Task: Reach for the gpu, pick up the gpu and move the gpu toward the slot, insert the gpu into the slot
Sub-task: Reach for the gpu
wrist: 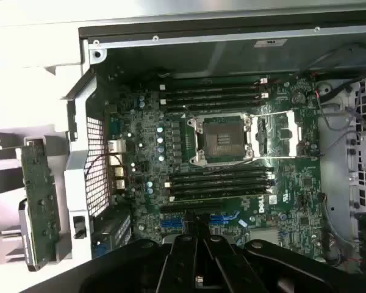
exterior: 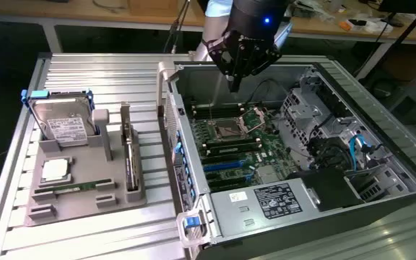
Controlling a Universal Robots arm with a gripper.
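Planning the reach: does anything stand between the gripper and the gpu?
Yes: the computer case's wall rises between the gripper, above the motherboard, and the gpu standing in the gray holder outside the case.

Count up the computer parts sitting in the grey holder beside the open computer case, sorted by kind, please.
Hard drive: 1
Processor chip: 1
Memory stick: 1
Graphics card: 1
Total: 4, all in the grey holder.
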